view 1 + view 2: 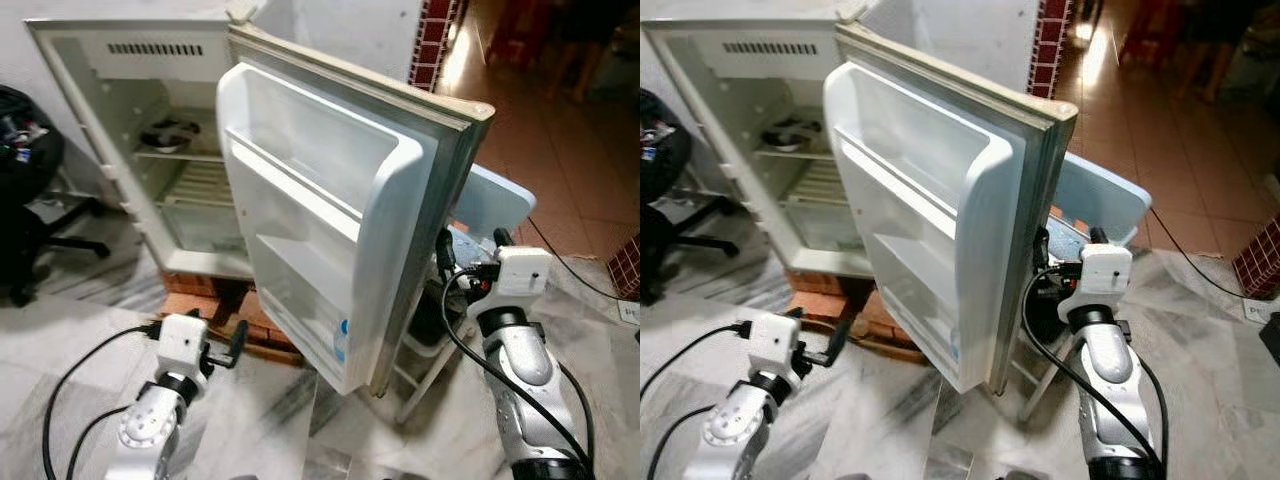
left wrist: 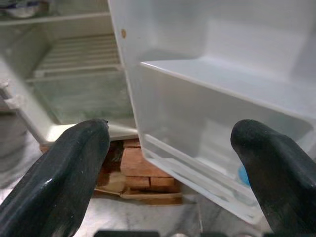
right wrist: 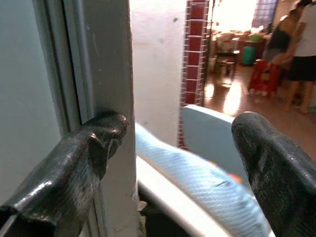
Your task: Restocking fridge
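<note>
The small white fridge (image 1: pixel 110 120) stands open, its door (image 1: pixel 330 160) swung wide toward me. The door's white shelves look bare apart from a bottle with a blue label (image 1: pixel 342 340) in the lowest one. My left gripper (image 1: pixel 228 345) hovers low in front of the cabinet, open and holding nothing; in its wrist view the fingers (image 2: pixel 74 158) frame the door's lower shelf (image 2: pixel 222 79). My right gripper (image 1: pixel 470 245) is behind the door's outer edge, open, with one finger (image 3: pixel 94 143) resting against that edge (image 3: pixel 111 74).
A bowl (image 1: pixel 168 133) sits on the fridge's upper shelf. The fridge rests on bricks (image 1: pixel 200 300). A light blue chair (image 1: pixel 495 200) stands behind the door, and a black office chair (image 1: pixel 30 200) is at the left. People (image 3: pixel 301 44) stand far back on the tiled floor.
</note>
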Tool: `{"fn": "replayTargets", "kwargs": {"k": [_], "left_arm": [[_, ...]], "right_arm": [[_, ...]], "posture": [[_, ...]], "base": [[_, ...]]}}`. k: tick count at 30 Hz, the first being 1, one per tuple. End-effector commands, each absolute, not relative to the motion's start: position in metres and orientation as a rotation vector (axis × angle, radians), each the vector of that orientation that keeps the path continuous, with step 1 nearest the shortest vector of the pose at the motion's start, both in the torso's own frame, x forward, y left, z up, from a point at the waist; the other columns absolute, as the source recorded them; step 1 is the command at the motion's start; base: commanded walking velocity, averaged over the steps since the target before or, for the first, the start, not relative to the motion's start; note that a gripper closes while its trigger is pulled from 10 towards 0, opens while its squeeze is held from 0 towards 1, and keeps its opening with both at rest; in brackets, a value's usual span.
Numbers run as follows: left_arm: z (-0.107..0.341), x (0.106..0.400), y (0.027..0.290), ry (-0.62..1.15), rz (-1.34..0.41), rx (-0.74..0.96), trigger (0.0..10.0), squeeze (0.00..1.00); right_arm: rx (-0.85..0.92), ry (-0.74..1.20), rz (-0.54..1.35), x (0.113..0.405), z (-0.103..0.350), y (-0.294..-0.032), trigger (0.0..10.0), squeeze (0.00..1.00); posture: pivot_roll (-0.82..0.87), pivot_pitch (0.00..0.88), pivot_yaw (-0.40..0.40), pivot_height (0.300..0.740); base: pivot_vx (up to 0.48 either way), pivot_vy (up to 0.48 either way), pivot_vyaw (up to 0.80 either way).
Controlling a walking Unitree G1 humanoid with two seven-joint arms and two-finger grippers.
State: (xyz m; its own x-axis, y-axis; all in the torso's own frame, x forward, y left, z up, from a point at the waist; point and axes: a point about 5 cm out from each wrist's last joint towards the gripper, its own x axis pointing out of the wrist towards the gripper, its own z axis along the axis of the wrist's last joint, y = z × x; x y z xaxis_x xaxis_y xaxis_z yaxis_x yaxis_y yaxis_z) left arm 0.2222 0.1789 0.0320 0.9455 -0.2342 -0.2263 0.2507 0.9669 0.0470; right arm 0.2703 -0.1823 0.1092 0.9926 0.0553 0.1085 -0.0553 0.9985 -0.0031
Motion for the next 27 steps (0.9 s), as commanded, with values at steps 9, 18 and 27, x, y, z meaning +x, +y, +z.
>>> {"fn": "replayTargets", "kwargs": {"k": [9,18,27], "left_arm": [[0.034,0.226,0.174,0.223,-0.254,0.081,10.0,0.00],[0.028,0.217,0.166,0.247,-0.228,0.062,10.0,0.00],[0.024,0.215,0.163,0.260,-0.173,0.095,10.0,0.00]], "right_arm": [[0.017,-0.113,0.116,0.280,0.113,-0.173,10.0,0.00],[0.046,-0.105,0.172,0.306,0.118,-0.150,10.0,0.00],[0.229,-0.128,0.516,0.338,0.164,-0.058,10.0,0.00]], "posture": [[-0.02,0.000,0.023,0.740],[-0.03,0.000,0.028,0.740],[-0.01,0.000,0.011,0.740]], "base": [[0.000,-0.160,0.00],[0.000,0.000,0.00],[0.000,0.000,0.00]]}}
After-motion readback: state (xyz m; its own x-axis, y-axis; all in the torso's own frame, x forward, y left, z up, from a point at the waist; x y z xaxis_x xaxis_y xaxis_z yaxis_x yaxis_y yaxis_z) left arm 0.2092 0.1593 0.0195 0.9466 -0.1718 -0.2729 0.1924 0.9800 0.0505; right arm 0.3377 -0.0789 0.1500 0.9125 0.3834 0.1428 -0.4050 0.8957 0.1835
